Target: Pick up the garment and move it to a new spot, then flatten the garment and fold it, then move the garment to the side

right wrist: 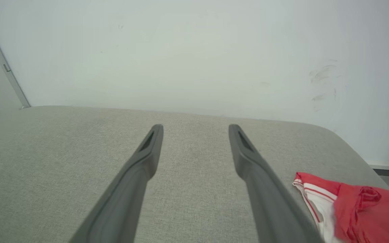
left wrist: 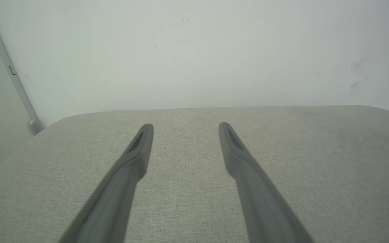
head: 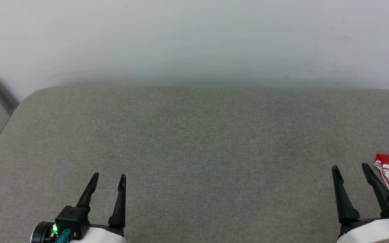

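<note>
Your left gripper (head: 108,180) sits low at your left, fingers spread and empty; your right gripper (head: 350,169) mirrors it at your right, jaws apart, holding nothing.

- You get soft, even light over the grey bench (head: 194,141), with no glare and no hard shadows.
- In your head view the wall (head: 194,40) is bright and hazy, with a faint darker band where it meets the bench.
- In your wrist views the fingers of the left gripper (left wrist: 185,125) and the right gripper (right wrist: 195,126) blur toward the bottom edge.
- The wide lens bows the bench's far edge there.
- The garment (right wrist: 360,209) reads a strong red, slightly soft at the frame's edge.
</note>
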Controlling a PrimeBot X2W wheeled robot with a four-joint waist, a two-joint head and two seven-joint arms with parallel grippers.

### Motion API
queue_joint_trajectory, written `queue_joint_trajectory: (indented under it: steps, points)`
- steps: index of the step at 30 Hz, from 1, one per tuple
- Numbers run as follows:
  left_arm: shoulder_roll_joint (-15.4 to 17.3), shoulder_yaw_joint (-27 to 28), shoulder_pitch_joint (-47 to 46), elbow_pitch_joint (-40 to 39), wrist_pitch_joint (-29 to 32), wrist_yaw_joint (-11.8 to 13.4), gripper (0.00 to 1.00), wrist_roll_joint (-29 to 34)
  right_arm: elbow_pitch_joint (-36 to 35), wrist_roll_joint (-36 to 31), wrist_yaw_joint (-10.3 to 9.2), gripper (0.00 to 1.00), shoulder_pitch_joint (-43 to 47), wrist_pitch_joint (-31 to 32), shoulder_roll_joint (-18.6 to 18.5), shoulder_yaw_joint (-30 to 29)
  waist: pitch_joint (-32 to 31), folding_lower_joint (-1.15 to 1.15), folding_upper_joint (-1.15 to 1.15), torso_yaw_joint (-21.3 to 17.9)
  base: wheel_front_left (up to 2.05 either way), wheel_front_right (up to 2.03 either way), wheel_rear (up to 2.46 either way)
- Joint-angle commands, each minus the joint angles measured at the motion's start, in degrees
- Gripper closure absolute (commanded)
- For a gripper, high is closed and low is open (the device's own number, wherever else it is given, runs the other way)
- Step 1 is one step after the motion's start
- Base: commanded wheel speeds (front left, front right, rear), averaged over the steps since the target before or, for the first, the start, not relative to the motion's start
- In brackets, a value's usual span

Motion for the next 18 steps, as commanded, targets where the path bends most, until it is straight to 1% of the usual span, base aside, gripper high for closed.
queue_joint_trajectory:
  steps: [1, 9, 18]
  points:
    - [-0.2, 0.2, 0.3, 0.3, -0.2, -0.4, 0.0, 0.3, -0.4, 0.4, -0.02, 0.0, 0.7, -0.1, 0.2, 0.0, 0.0, 0.01, 0.0, -0.1, 0.0, 0.0, 0.0]
    - [-0.6, 0.8, -0.8, 1.4, -0.2, -1.5, 0.0, 1.1, -1.0, 0.9, -0.02, 0.0, 0.4, -0.4, 0.2, 0.3, 0.0, 0.01, 0.0, -0.4, 0.0, 0.0, 0.0]
    - [-1.4, 1.2, -2.0, 2.2, -0.2, -2.1, 0.0, 1.7, -0.5, 1.6, -0.02, 0.0, 0.1, -0.4, 0.2, 0.1, 0.1, 0.01, 0.0, -0.1, 0.0, 0.0, 0.0]
